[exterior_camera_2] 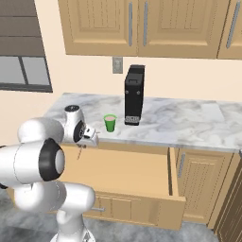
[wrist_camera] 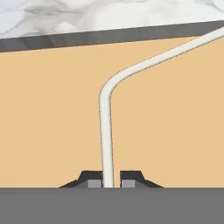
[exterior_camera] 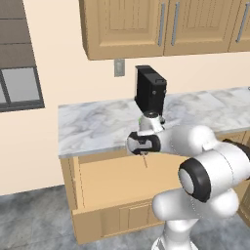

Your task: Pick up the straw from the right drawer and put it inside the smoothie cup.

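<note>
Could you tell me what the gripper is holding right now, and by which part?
The gripper is shut on the straw, pinching its straight section partway along; the bent end points away.

counter [exterior_camera_2: 189, 120]: glossy grey-veined white marble
right drawer [exterior_camera_2: 132, 175]: matt, smooth light wood
straw [wrist_camera: 106, 131]: smooth, pale in hand view
smoothie cup [exterior_camera_2: 110, 123]: smooth green plastic look
coffee machine [exterior_camera_2: 134, 94]: matt black

The white arm's dark-jointed gripper [exterior_camera: 144, 152] hangs above the open, wide light-wood drawer [exterior_camera: 112, 183], just in front of the grey-veined marble bench [exterior_camera: 93, 127]. A very thin pale straw [exterior_camera: 145, 159] points down from its closed jaws, clear of the drawer's floor. Behind the gripper, a black boxy coffee machine [exterior_camera: 150, 90] stands on the bench.
</note>
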